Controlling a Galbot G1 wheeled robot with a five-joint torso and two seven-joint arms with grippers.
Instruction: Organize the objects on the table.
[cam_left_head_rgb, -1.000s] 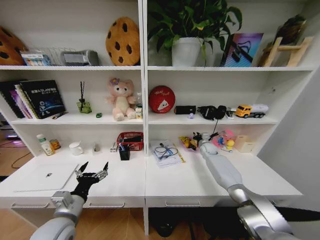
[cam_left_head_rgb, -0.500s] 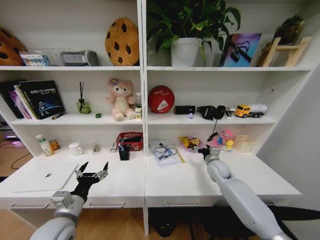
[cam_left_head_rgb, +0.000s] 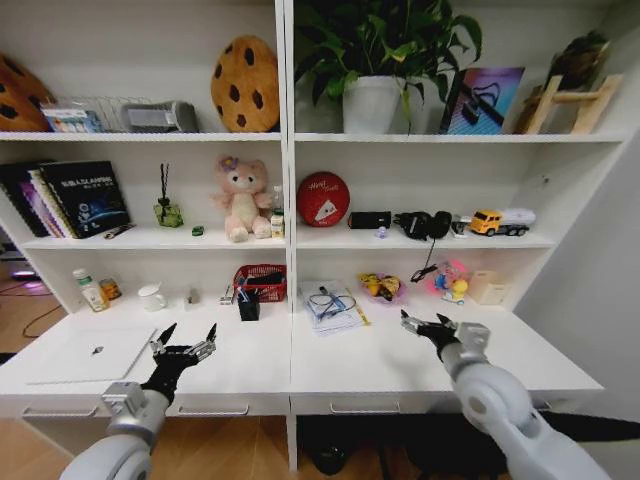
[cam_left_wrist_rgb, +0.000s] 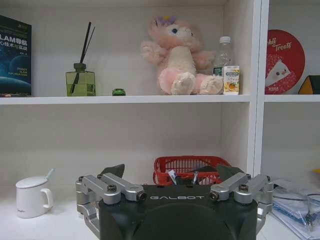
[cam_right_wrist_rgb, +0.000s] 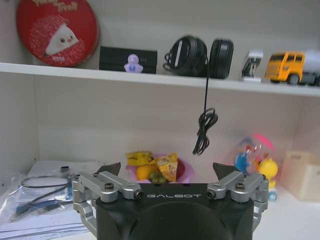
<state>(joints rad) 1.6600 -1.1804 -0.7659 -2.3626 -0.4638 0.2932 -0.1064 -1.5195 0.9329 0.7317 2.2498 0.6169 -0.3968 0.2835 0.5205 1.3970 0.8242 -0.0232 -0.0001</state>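
Observation:
A thin silver laptop (cam_left_head_rgb: 95, 352) lies closed on the white table (cam_left_head_rgb: 350, 362) at the left. My left gripper (cam_left_head_rgb: 185, 334) hovers open just right of the laptop, holding nothing; in the left wrist view this gripper (cam_left_wrist_rgb: 170, 172) faces the red basket (cam_left_wrist_rgb: 187, 169). My right gripper (cam_left_head_rgb: 424, 321) is open and empty above the table's right half, and the right wrist view shows it (cam_right_wrist_rgb: 167, 170) facing a bowl of toy fruit (cam_right_wrist_rgb: 156, 169). Pens stand in a black cup (cam_left_head_rgb: 249, 301). A green toy car (cam_left_head_rgb: 198, 230) sits on the shelf above.
A white mug (cam_left_head_rgb: 152, 296) and a bottle (cam_left_head_rgb: 92, 290) stand at the back left. Papers with a cable (cam_left_head_rgb: 330, 305), a colourful toy (cam_left_head_rgb: 450, 280) and a beige box (cam_left_head_rgb: 490, 287) line the back right. Shelves rise behind the table.
My right arm has drawn back from the fruit bowl at the rear toward the table's front edge. The left gripper has stayed in place.

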